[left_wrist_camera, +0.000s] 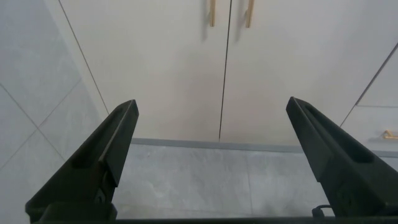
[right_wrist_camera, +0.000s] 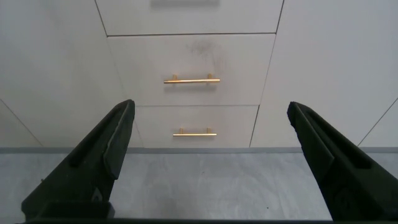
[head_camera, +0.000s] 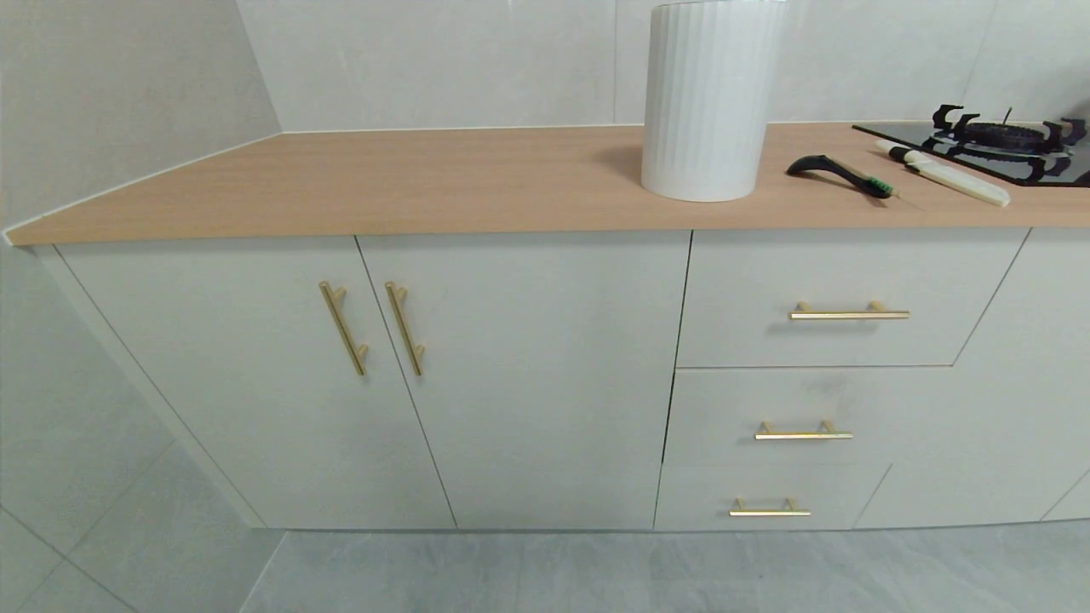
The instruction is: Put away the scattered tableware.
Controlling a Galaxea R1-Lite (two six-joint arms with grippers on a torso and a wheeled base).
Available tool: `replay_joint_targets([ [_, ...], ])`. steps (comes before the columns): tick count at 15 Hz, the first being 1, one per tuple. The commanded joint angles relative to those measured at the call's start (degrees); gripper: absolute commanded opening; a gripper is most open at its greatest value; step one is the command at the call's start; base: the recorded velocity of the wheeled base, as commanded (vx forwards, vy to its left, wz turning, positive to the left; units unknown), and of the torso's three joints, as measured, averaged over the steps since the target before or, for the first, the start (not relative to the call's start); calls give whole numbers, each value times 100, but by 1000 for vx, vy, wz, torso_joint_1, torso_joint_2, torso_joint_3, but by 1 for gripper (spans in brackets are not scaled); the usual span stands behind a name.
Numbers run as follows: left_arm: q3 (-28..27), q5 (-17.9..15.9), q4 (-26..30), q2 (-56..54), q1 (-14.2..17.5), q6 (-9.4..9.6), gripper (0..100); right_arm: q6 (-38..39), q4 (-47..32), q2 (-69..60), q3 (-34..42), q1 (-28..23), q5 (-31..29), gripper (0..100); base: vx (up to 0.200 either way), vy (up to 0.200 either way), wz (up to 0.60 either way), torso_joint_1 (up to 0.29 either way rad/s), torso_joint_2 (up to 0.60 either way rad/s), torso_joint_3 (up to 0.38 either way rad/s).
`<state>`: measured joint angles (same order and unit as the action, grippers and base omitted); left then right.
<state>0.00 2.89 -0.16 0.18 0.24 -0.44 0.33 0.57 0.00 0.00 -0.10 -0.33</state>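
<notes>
Head view: white canister (head_camera: 711,102), black-handled tool (head_camera: 839,174), white utensil (head_camera: 945,174) on counter (head_camera: 383,183). Left gripper (left_wrist_camera: 211,107) wide open facing cupboard doors (left_wrist_camera: 280,74), right gripper (right_wrist_camera: 211,107) wide open facing drawers (right_wrist_camera: 193,68).

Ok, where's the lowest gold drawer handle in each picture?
Head view: the lowest handle sits low right, just above the floor.
Left wrist view: probably the cut-off gold tip, just above the floor.
Right wrist view: lowest handle under the middle handle.
Shared landmark: the floor.
</notes>
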Motion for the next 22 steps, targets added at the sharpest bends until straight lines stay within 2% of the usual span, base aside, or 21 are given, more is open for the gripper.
replay_joint_targets([
  [1, 0, 1, -2, -1, 2, 0, 100, 2, 4, 9, 0, 1, -2, 100, 0, 0, 0, 0, 0, 0],
  [6, 0, 1, -2, -1, 2, 0, 100, -24, 22, 9, -18, 1, 15, 100, 0, 0, 0, 0, 0, 0],
  [8, 0, 1, -2, -1, 2, 0, 100, 231, 39, 545, -668, 80, 112, 100, 0, 0, 0, 0, 0, 0],
  [9, 0, 1, -2, -1, 2, 0, 100, 503, 13, 1195, -1099, 212, 200, 100, 0, 0, 0, 0, 0, 0],
  [13, 0, 1, -2, -1, 2, 0, 100, 37, 75, 3665, -1600, 326, 956, 100, 0, 0, 0, 0, 0, 0],
  [18, 0, 1, -2, -1, 2, 0, 100, -77, 118, 6231, -2584, 344, 947, 100, 0, 0, 0, 0, 0, 0],
  [20, 0, 1, -2, -1, 2, 0, 100, -77, 584, 7822, -3032, 379, 947, 100, 0, 0, 0, 0, 0, 0],
  [22, 0, 1, -2, -1, 2, 0, 100, -68, 1551, 9062, -3190, 326, 912, 100, 0, 0, 0, 0, 0, 0],
])
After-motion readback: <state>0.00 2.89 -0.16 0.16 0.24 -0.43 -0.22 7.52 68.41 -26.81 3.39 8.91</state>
